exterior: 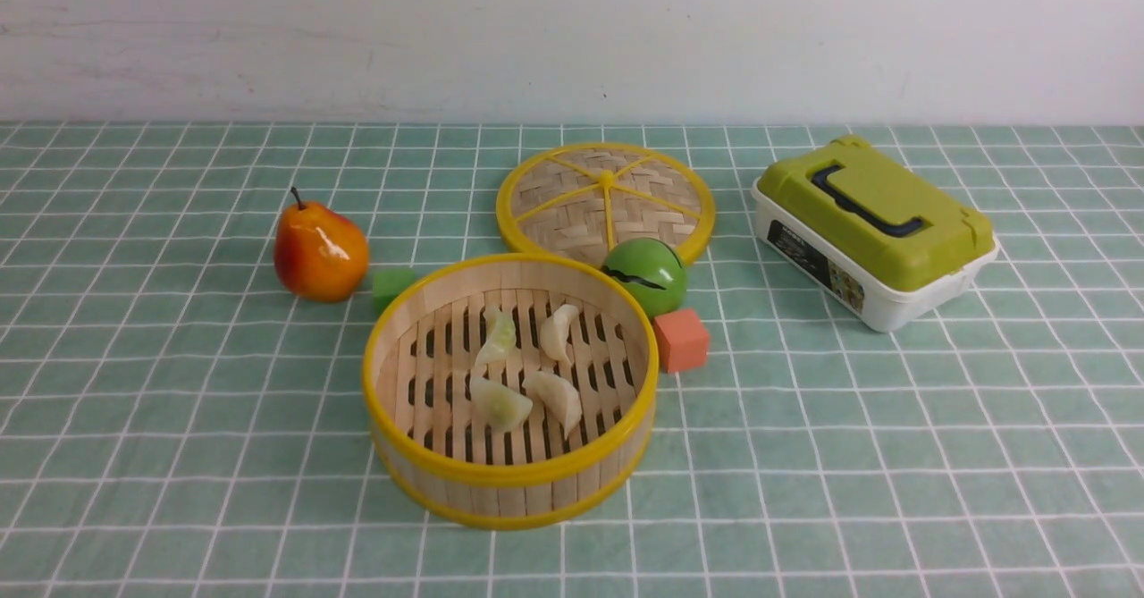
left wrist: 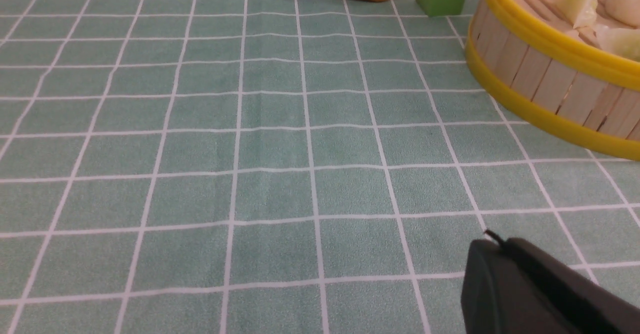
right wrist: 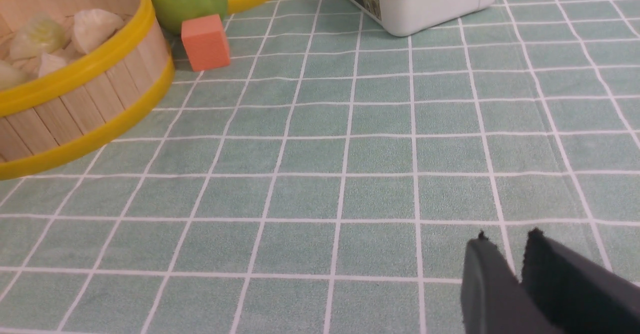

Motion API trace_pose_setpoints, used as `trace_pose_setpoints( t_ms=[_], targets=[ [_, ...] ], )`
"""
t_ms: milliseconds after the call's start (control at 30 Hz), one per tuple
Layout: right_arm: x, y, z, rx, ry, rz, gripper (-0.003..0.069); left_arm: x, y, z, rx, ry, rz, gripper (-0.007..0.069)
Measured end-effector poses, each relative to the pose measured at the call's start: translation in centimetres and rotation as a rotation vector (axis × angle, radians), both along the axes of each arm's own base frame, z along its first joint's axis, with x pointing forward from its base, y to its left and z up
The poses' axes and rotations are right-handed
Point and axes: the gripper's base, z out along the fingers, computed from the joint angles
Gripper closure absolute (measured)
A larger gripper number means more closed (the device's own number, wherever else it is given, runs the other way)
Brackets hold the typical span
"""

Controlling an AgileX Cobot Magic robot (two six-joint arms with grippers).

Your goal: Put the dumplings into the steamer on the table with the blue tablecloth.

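Note:
The steamer [exterior: 509,475], a round bamboo basket with yellow rims, stands mid-table on the teal checked tablecloth [exterior: 179,401]. Several pale dumplings lie on its slatted bottom, among them one at the back left [exterior: 497,339] and one at the front right [exterior: 556,399]. Neither arm shows in the front view. In the left wrist view my left gripper [left wrist: 495,239] is shut with nothing in it, low over bare cloth, and the steamer's wall [left wrist: 550,82] stands apart from it. My right gripper [right wrist: 506,236] has a narrow empty gap between its fingers, over bare cloth away from the steamer [right wrist: 75,109].
A pear [exterior: 320,252] and a green cube [exterior: 391,287] sit left of the steamer. Behind it lies the woven lid [exterior: 606,200] with a green ball [exterior: 645,274] against it, and an orange cube [exterior: 681,340] beside. A green-lidded white box [exterior: 871,227] stands at the right.

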Motion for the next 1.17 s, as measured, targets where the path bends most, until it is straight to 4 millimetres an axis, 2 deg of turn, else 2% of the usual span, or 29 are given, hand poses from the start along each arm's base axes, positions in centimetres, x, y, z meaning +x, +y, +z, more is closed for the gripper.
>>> trace_pose_setpoints(
  t_ms=[1167],
  targets=[
    [0.00, 0.00, 0.00, -0.001, 0.000, 0.000, 0.0492, 0.02, 0.00, 0.02, 0.000, -0.005, 0.000, 0.0638]
  ],
)
